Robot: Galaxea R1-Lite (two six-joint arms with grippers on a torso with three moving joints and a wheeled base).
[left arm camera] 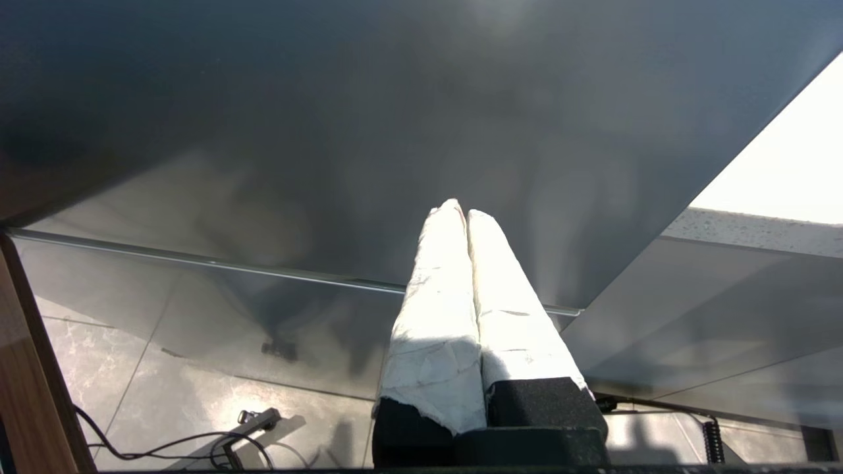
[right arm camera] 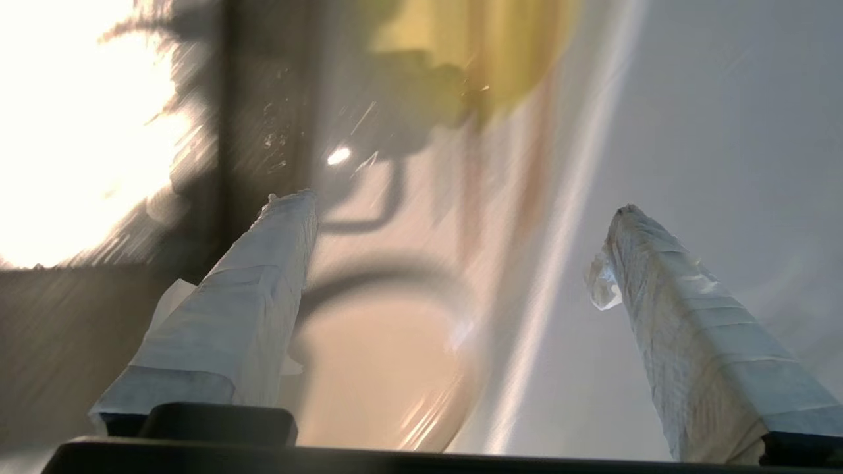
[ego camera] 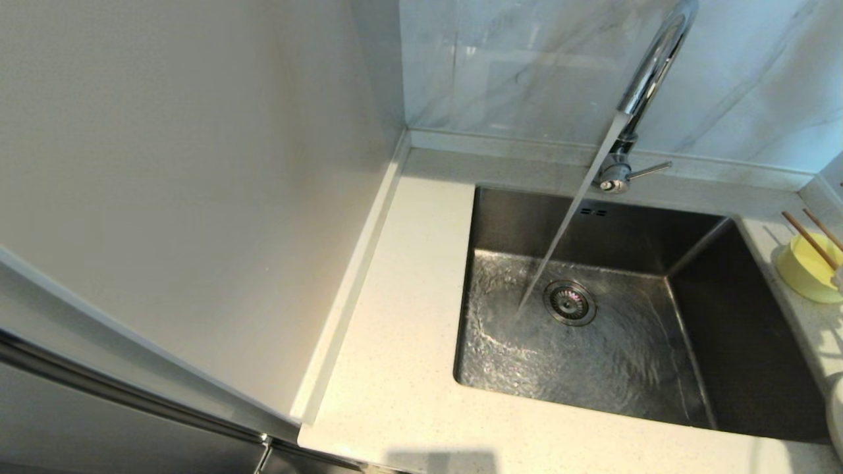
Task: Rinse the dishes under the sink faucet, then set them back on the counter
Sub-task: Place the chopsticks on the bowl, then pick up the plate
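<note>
The chrome faucet [ego camera: 649, 72] is running, and its stream [ego camera: 566, 217] falls into the steel sink [ego camera: 724, 316] beside the drain. A pale-yellow bowl [ego camera: 807, 266] stands on the counter [ego camera: 395, 329] at the far right, with the brown chopsticks [ego camera: 811, 240] lying across its rim. A sliver of the cream plate [ego camera: 836, 415] shows at the right edge. In the right wrist view my right gripper [right arm camera: 458, 210] is open above the plate [right arm camera: 375, 368], with the bowl [right arm camera: 474, 52] beyond; that view is smeared. My left gripper [left arm camera: 460, 210] is shut on nothing, held raised.
A tall pale cabinet side [ego camera: 197, 197] rises left of the counter. A marble-tiled wall [ego camera: 527, 66] stands behind the sink. The left wrist view shows a dark cabinet front [left arm camera: 329, 131], the floor and a cable [left arm camera: 171, 441].
</note>
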